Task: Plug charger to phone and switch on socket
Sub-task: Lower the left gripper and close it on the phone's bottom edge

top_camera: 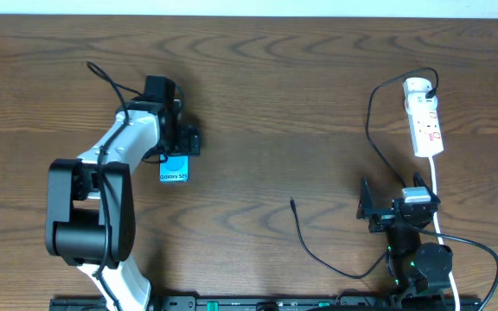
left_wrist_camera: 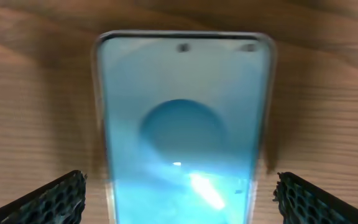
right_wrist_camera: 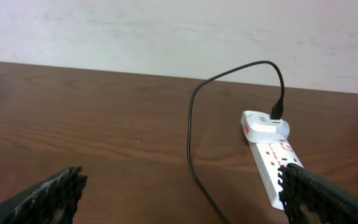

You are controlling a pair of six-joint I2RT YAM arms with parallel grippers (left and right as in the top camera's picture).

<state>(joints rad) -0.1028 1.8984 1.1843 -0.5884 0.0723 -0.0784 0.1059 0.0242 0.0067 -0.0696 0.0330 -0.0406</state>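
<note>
The phone (top_camera: 174,170) lies flat on the table with its cyan screen up, and it fills the left wrist view (left_wrist_camera: 182,124). My left gripper (top_camera: 179,150) hovers over its far end, open, with the fingers (left_wrist_camera: 61,196) standing either side of the phone (left_wrist_camera: 182,124) and apart from it. The white socket (top_camera: 425,117) lies at the far right. The white charger sits in the socket's far end. The charger cable (top_camera: 372,130) loops left and back toward me, and its small tip (top_camera: 292,202) lies free mid-table. My right gripper (top_camera: 394,197) is open, short of the socket (right_wrist_camera: 272,158), holding nothing.
The socket's white cord (top_camera: 437,194) runs toward the near edge past the right arm's base. The charger cable (right_wrist_camera: 190,124) crosses the wood between my right fingers. A pale wall borders the table's far edge.
</note>
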